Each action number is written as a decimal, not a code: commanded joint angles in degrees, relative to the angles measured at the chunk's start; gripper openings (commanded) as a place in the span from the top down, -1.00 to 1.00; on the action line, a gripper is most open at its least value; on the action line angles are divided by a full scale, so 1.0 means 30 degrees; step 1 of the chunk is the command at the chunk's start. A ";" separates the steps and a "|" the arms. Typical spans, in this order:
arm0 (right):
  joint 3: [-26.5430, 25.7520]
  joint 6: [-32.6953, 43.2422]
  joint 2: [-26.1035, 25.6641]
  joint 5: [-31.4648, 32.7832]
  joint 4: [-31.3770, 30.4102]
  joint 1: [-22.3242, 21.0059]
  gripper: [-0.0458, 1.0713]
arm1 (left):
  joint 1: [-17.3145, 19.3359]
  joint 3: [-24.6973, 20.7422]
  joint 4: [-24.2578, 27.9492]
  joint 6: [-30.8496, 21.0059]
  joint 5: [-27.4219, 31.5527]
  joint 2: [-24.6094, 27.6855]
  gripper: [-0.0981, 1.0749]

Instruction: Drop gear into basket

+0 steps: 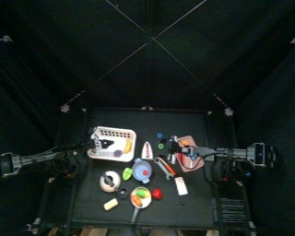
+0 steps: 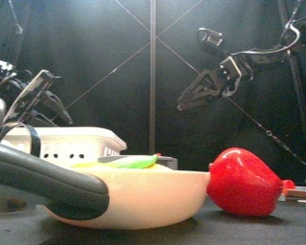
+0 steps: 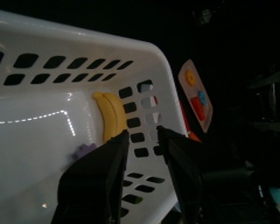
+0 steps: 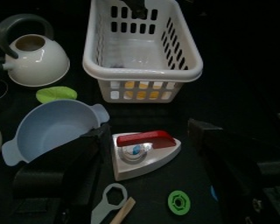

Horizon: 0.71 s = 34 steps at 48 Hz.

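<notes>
Closest to us in the front view, a dark grey handle [image 2: 47,187] runs up to a cream bowl [image 2: 149,196], and a red toy fruit [image 2: 245,182] sits just beside the bowl on the black table [image 2: 245,230]. Behind them, towards the left, we see the basket [image 2: 66,144], white with lattice sides.

From above, we find the basket [image 1: 112,142] at the table's back left. A blue bowl [image 1: 143,171] lies in front of it, and a white kettle [image 1: 110,181] stands near that bowl.

The left gripper [image 3: 140,171] is above the basket's left part. Its jaws are partly open. Inside the basket, a yellow piece [image 3: 112,118] lies against an end wall. An orange and red item [image 3: 195,101] lies outside it on the table.

The right gripper [image 4: 140,175] hangs above the table with its jaws spread wide and nothing between them. Under it, we see the gear [image 4: 181,202], a small green ring. It lies flat on the table, outside the basket and well apart from it. A red and white toy iron [image 4: 143,153] sits just beside the gear, and a white toy wrench [image 4: 108,206] lies near both. A green toy [image 4: 55,92] lies between the kettle and the blue bowl.
</notes>
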 commanded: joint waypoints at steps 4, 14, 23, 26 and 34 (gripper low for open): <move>-0.0498 0.0029 -0.0176 -0.0176 0.0000 0.0059 -0.88 | 0.0059 -0.0645 0.0146 0.0000 -0.0059 0.0029 -0.49; -0.0439 0.0029 -0.0176 -0.0176 0.0000 0.0059 -0.88 | 0.0088 -0.0732 0.0234 0.0146 -0.0176 -0.0146 -0.49; -0.0117 0.0029 -0.0176 -0.0176 0.0000 0.0088 -0.87 | 0.0059 -0.0908 0.0557 0.0088 -0.0264 -0.0264 -0.49; 0.0029 0.0029 -0.0176 -0.0117 0.0059 0.0088 -0.88 | 0.0088 -0.1025 0.0527 0.0117 -0.0264 -0.0264 -0.49; 0.0381 0.0117 -0.0293 0.0205 0.0439 0.0117 -0.87 | 0.0088 -0.1143 0.0732 0.0117 -0.0352 -0.0264 -0.49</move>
